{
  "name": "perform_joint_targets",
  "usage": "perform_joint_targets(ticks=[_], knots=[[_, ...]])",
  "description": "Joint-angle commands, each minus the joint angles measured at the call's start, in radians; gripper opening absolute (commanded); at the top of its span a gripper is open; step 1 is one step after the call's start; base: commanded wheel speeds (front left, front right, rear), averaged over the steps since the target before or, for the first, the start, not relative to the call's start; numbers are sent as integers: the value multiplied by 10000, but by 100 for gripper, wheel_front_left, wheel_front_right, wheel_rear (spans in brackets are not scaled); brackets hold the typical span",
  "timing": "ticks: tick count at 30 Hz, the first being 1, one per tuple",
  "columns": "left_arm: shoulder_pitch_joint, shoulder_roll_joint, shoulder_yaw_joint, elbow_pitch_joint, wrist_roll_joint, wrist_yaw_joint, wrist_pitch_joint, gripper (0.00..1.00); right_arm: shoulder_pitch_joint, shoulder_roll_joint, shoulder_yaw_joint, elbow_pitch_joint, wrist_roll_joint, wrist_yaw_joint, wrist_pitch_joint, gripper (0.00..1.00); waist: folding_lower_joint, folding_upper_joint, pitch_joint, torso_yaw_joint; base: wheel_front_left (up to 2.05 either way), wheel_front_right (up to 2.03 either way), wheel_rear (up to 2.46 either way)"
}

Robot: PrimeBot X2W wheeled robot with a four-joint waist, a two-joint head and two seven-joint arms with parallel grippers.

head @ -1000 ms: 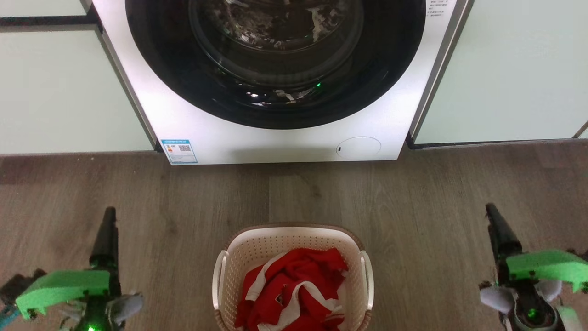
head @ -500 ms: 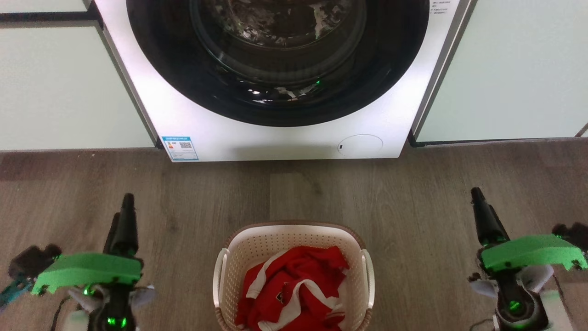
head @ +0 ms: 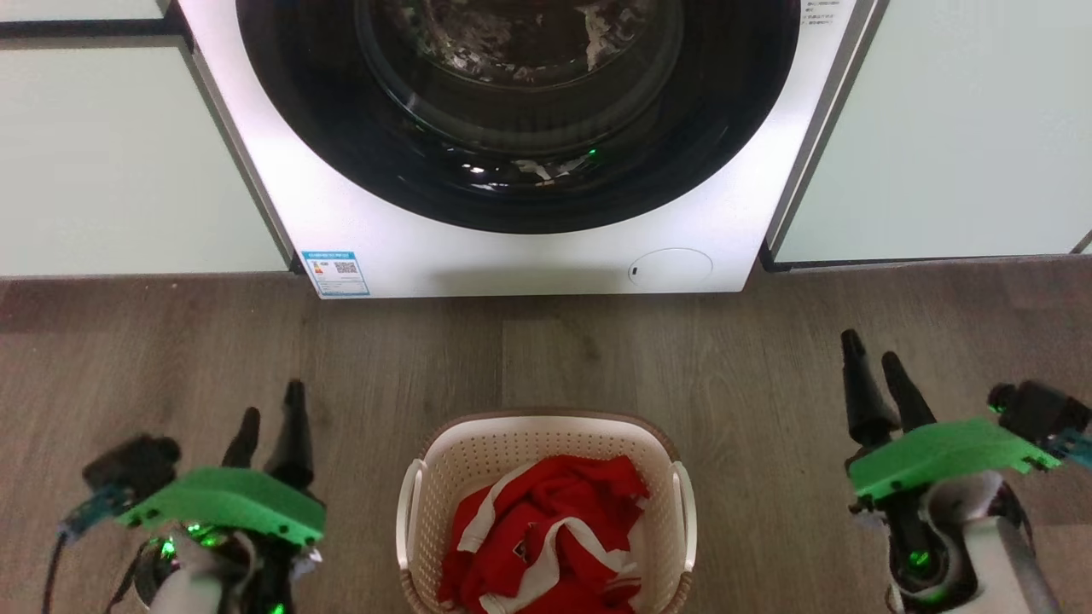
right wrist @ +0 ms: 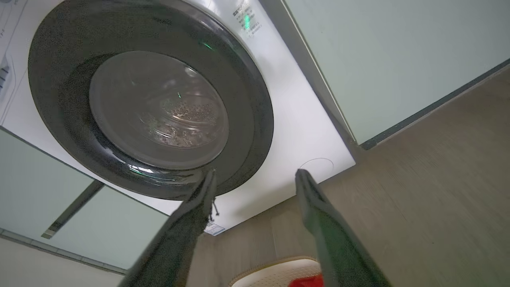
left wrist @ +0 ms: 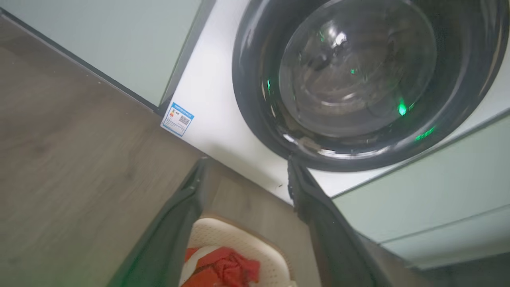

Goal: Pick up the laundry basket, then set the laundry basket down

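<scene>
The laundry basket (head: 512, 452), cream-white and perforated with a brown rim and white side handles, stands on the wood floor at the bottom centre of the head view, holding red-and-white clothing (head: 546, 537). My left gripper (head: 273, 401) is open to the basket's left, apart from it. To the right of the basket my right gripper (head: 872, 344) is open too, well clear of the handle. The left wrist view shows the basket (left wrist: 275, 263) low between the open left gripper (left wrist: 245, 167) fingers. In the right wrist view the basket's rim (right wrist: 275, 267) peeks in below the open right gripper (right wrist: 255, 175).
A white washing machine (head: 529, 256) with a dark round door stands just beyond the basket. Pale green cabinet fronts (head: 111, 162) flank it on both sides. Wood floor (head: 580, 350) lies between basket and machine.
Both grippers have swung inward toward the basket and turned, so both fingers of each now show. The left one also moved right. The basket has stayed put.
</scene>
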Motion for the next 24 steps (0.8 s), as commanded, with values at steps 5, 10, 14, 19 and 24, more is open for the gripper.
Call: perform_joint_targets(ticks=[5, 10, 14, 19, 24], knots=[[-512, 494, -618, -17, 785, 247, -252, 100, -462, -94, 470, 190, -1021, 38, -269, 100, -1, 0, -25, -17, 0, 0, 0], [-535, 489, -1086, 648, 770, -152, -401, 100, -583, -98, 837, 1019, -1585, 41, -416, 100, -1, 0, -50, -49, 0, 0, 0], [-660, 473, -1134, 1045, 948, -424, -520, 100, -771, -102, 968, 1261, -1903, 43, -533, 100, -1, 0, -40, -79, 0, 0, 0], [-844, 416, -961, 575, 1657, -141, -668, 100, -943, -107, 847, 936, -2283, 46, -680, 100, -1, 0, -16, -87, 0, 0, 0], [-853, 323, -697, -575, 2434, 266, -817, 100, -965, -111, 724, 63, -2638, 49, -827, 100, -1, 0, 54, -67, 0, 0, 0]])
